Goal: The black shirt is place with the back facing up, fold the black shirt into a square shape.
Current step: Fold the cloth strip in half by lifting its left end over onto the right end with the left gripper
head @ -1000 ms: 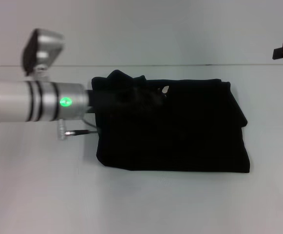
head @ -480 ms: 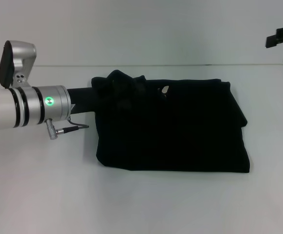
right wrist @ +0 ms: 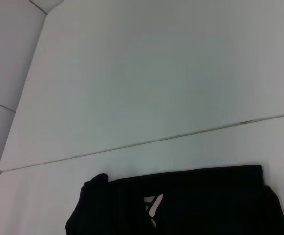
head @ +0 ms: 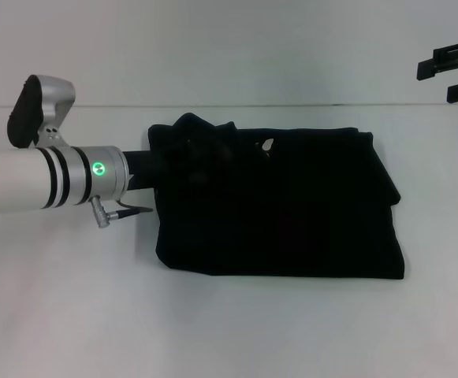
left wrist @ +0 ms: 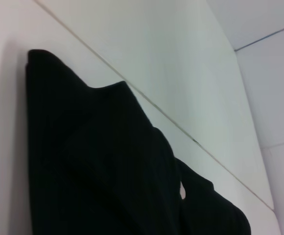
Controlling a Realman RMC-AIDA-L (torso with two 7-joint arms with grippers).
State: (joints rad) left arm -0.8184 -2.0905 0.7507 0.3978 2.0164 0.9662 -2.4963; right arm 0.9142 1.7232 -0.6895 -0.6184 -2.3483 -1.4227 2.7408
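Black shirt point(head: 280, 209) lying folded on table point(head: 229, 323); left gripper point(head: 154, 161) sitting at its left edge, grip state unreadable; right gripper point(head: 449, 71) hanging far right, looking spread.

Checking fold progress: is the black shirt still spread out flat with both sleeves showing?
No, the black shirt lies folded into a compact block on the table.

Bright, even overhead light — soft faint shadows, mild blur, no glare

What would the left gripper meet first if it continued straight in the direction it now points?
Most likely the black shirt: the left gripper points along the table at the shirt's bunched left edge. Depth is unclear, so it may already touch.
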